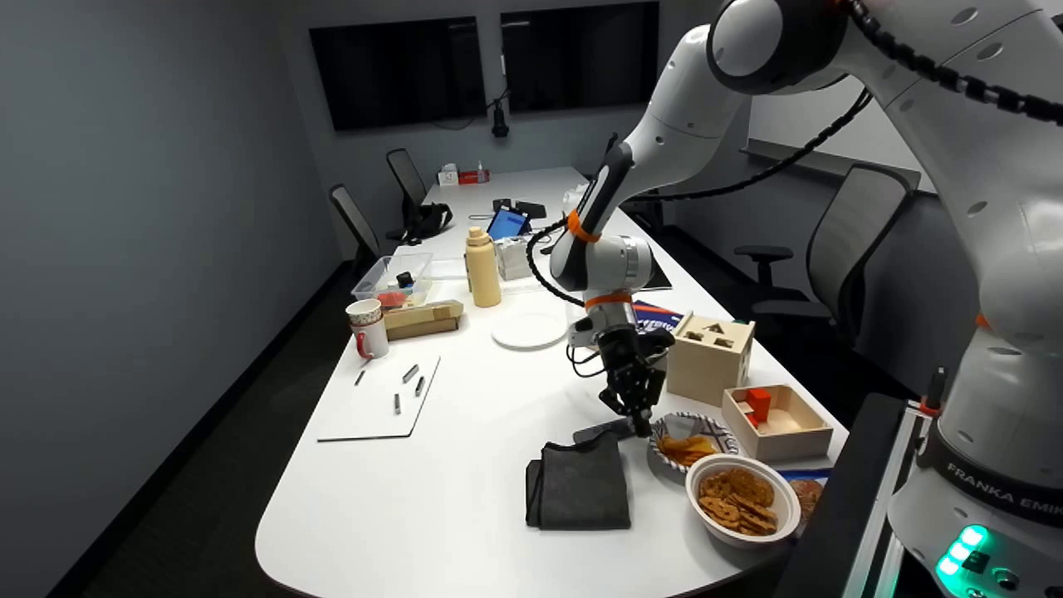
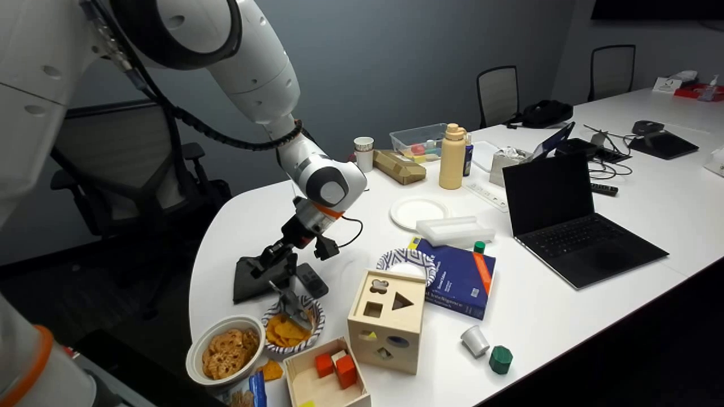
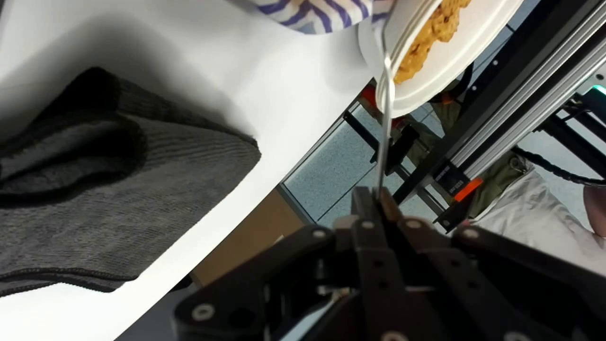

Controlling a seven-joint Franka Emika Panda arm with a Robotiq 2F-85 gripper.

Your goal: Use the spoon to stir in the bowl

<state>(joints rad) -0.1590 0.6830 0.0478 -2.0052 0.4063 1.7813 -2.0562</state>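
Note:
The bowl (image 1: 712,429) is small and round, with a white and blue patterned rim and orange chips inside. It shows in both exterior views (image 2: 318,333), and part of its rim shows in the wrist view (image 3: 317,15). My gripper (image 1: 641,423) is low beside it and shut on the handle of a grey metal spoon (image 3: 386,118). The spoon's head (image 2: 298,312) is within the bowl's rim, over or against the chips; I cannot tell if it touches them. In the wrist view the fingertips (image 3: 378,193) pinch the handle, and the spoon's head is out of view.
A larger white bowl (image 1: 698,511) of brown crackers stands beside the bowl. A wooden tray (image 1: 810,440) with red blocks and a wooden shape box (image 2: 390,322) stand close by. A folded dark cloth (image 1: 581,490) and a remote (image 2: 312,281) lie near my gripper.

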